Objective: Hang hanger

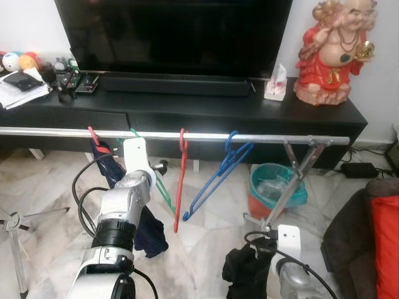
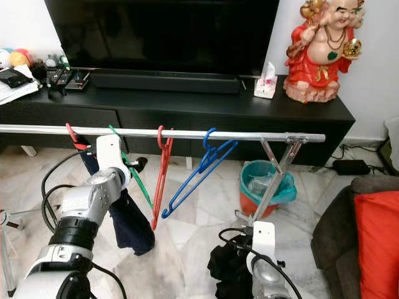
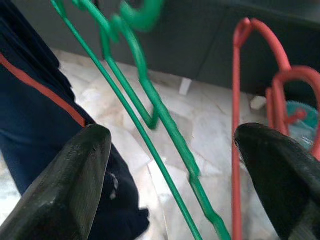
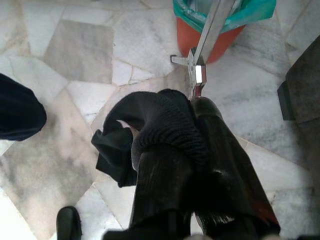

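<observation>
Green hanger (image 2: 134, 174) hung on the silver rail (image 1: 268, 137), left of the red hanger (image 1: 181, 180) and blue hanger (image 1: 218, 174) | left gripper (image 3: 175, 175) was up just near it, fingers spread wide, holding nothing | right gripper (image 4: 192, 150) sat low on the right, clamped on a black garment (image 4: 150, 130)

**Even indoor light, soft focus up close**

Both head views are evenly lit and fairly sharp. The large black television screen (image 1: 174, 34) at twelve o'clock shows only faint reflections. The pale marble floor (image 1: 212, 237) carries soft, weak shadows. In the left wrist view the green plastic hanger (image 3: 150, 110) and the near black fingertips (image 3: 75, 185) are blurred. The right wrist view is bright and crisp on the tiles.
</observation>
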